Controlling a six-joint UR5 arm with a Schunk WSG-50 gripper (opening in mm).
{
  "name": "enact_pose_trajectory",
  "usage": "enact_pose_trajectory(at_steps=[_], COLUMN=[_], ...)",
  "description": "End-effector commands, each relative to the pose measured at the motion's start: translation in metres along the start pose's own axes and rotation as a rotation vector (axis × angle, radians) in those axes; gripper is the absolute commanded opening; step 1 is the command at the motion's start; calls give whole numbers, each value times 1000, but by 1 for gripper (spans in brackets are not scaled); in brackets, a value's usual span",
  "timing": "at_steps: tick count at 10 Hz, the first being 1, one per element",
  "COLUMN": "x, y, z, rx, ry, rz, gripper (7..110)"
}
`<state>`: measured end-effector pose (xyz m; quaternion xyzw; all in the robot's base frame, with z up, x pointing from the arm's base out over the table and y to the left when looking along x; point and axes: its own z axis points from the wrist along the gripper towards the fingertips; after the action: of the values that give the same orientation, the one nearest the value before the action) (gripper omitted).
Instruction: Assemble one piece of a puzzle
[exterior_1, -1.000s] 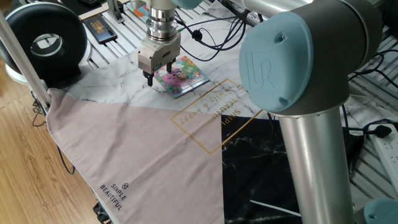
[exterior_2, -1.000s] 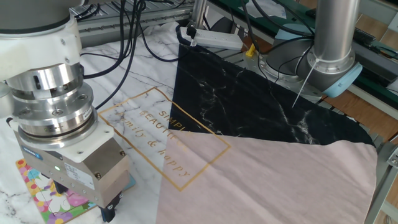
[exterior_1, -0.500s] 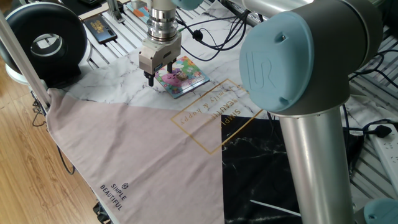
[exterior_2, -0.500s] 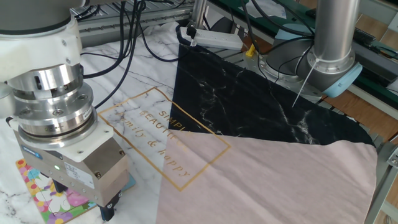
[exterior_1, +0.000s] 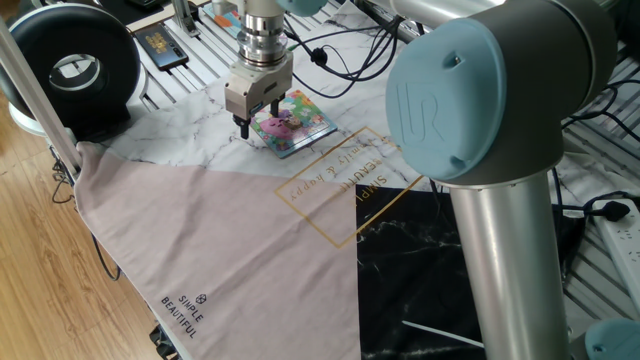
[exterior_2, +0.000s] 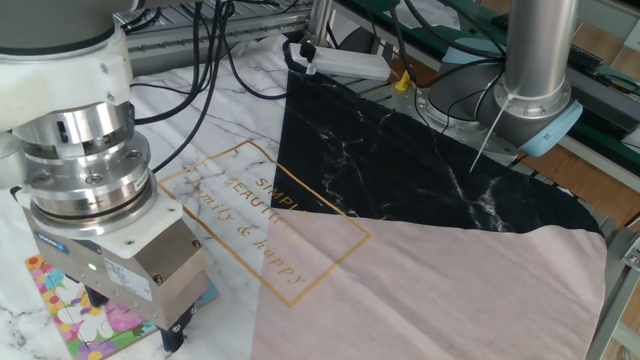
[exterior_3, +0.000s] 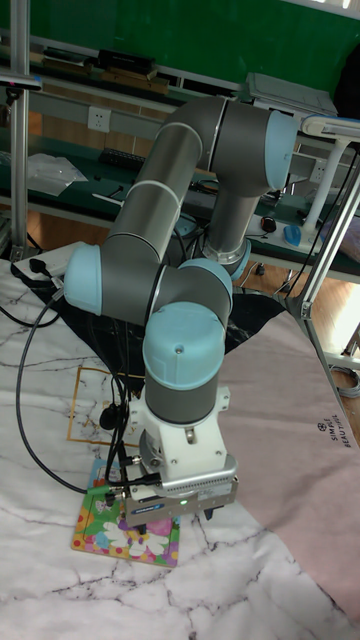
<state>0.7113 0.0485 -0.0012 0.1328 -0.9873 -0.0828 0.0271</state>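
The pincer (exterior_1: 255, 124) points straight down over the near-left edge of the puzzle (exterior_1: 292, 123), its dark fingertips (exterior_1: 242, 129) low above the board's rim. In one fixed view the two fingers stand wide apart, with a large gap between them, and they are holding nothing; the piece itself is not visible in any view, so its place is unknown. The puzzle lies just beneath and to the right of the pincer in that view, flat on the white marble-patterned part of the table cloth (exterior_1: 180, 140), showing pink, yellow and green cartoon colours with a blue edge. In the other fixed view the pincer (exterior_2: 140, 335) fills the lower left, its grey body covering most of the puzzle (exterior_2: 60, 310), only the yellow-dotted corner and a pink patch showing left of it. In the tall fixed view the pincer (exterior_3: 185, 515) hangs under the arm's blue-capped wrist (exterior_3: 183, 365), with the puzzle (exterior_3: 110, 525) showing to its left and below. Well apart from the pincer, a gold-lettered square frame (exterior_1: 340, 180) is printed on the cloth, and a black round device (exterior_1: 75, 65) sits off to the left.
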Motion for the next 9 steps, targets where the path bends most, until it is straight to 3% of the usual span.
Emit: enact_pose_trajectory(at_steps=[1,9], x=[0,1], y=[1,1], z=[-1,-1], rx=[-9,-12], ry=[-2,-2], rz=[8,4], gripper=[88,88])
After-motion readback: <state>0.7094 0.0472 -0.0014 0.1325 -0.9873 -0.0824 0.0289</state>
